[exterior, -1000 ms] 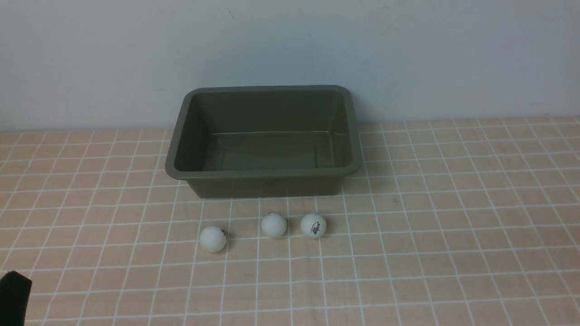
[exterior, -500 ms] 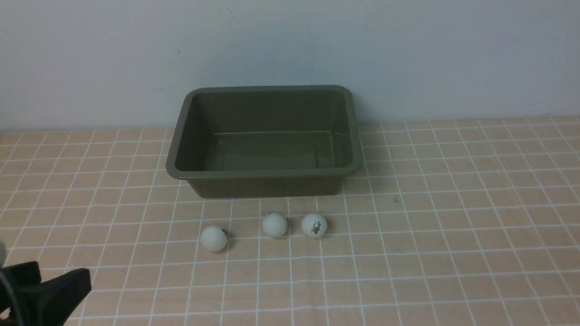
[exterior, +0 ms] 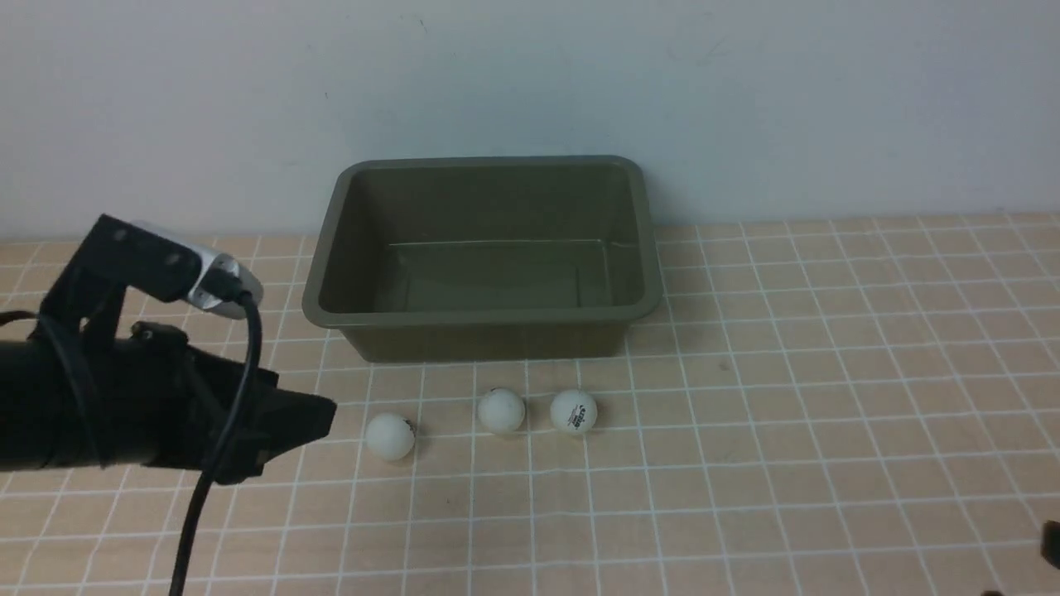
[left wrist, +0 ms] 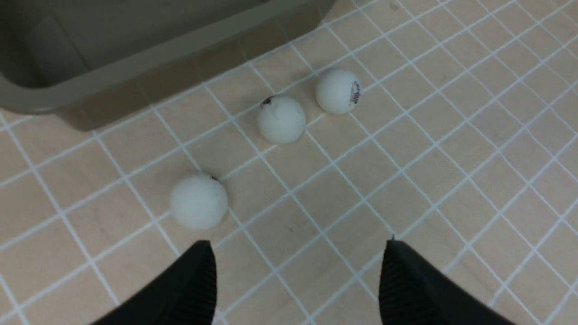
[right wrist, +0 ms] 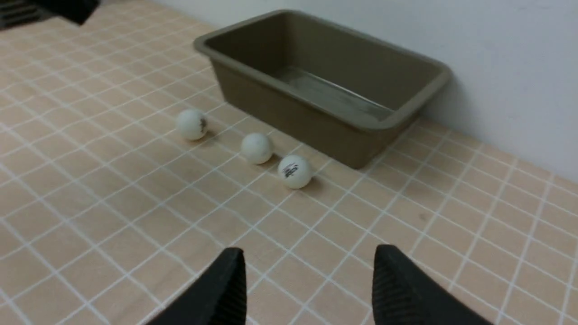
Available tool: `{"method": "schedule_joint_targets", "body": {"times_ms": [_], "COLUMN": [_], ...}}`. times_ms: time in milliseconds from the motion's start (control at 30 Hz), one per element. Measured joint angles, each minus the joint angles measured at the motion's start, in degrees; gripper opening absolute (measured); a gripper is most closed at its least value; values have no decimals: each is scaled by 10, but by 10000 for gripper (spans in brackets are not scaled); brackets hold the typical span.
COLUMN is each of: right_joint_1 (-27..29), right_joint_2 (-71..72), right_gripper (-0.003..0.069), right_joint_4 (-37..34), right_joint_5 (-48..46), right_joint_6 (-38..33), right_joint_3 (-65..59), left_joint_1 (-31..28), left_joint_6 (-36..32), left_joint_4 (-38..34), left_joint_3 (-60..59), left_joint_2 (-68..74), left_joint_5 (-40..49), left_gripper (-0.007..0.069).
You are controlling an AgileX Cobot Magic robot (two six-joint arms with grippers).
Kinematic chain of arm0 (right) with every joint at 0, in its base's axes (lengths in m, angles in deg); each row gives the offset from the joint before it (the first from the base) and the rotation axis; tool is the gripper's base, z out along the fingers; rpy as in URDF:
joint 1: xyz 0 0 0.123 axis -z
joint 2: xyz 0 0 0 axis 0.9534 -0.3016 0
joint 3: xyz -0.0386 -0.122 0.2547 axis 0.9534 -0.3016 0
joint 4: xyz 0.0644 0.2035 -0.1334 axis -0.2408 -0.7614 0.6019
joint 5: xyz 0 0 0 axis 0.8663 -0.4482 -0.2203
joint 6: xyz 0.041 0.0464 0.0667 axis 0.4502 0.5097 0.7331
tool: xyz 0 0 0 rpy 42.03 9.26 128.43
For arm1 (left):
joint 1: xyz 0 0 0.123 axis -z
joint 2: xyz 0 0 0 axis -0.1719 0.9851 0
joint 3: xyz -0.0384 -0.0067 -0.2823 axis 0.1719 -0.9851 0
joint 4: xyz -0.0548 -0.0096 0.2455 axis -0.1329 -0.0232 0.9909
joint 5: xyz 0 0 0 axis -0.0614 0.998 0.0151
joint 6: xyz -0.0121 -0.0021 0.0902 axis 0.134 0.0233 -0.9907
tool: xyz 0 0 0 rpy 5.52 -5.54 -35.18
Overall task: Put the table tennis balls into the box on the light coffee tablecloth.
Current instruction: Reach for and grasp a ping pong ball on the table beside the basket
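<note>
On the light coffee tablecloth (exterior: 745, 430), three table tennis balls (exterior: 501, 410) lie in front of the box (exterior: 480, 317), none inside.
Our left gripper (left wrist: 296, 246), jaws wide apart and empty, points at the nearest ball (left wrist: 198, 201), which lies just ahead, off toward one finger. Our right gripper (right wrist: 309, 257), also parted and empty, sits well away, so we judge the left arm better placed.

The front camera looked forward from the robot's side, across the checked cloth (exterior: 745, 414) to the wall (exterior: 530, 83), at middle distance. The left wrist camera stared steeply down, close above the balls (left wrist: 281, 119) and the box (left wrist: 135, 67). The right wrist camera sat farther back, slanting low. All three views shared balls and box.
</note>
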Motion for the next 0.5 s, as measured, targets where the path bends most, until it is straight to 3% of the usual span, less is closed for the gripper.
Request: {"method": "schedule_joint_targets", "body": {"times_ms": [67,333,467,500], "right_joint_1": [0,0,0,0], "right_joint_2": [-36,-116,-140,-144], "right_gripper": [358,358,358,358], "right_joint_4": [-39,-85,-87,-87], "right_joint_5": [6,45,61,66], "right_joint_6": [-50,-96,-100,-101], "right_joint_3": [10,32,32,32], "left_joint_1": [0,10,41,53], "left_joint_6": [-20,-23,46,93], "left_joint_4": [-4,17,83,115], "left_joint_3": [15,82,119,131], "left_joint_2": [37,166,225,247], "left_joint_5": [-21,-25,-42,-49], "left_gripper": [407,407,407,407]}}
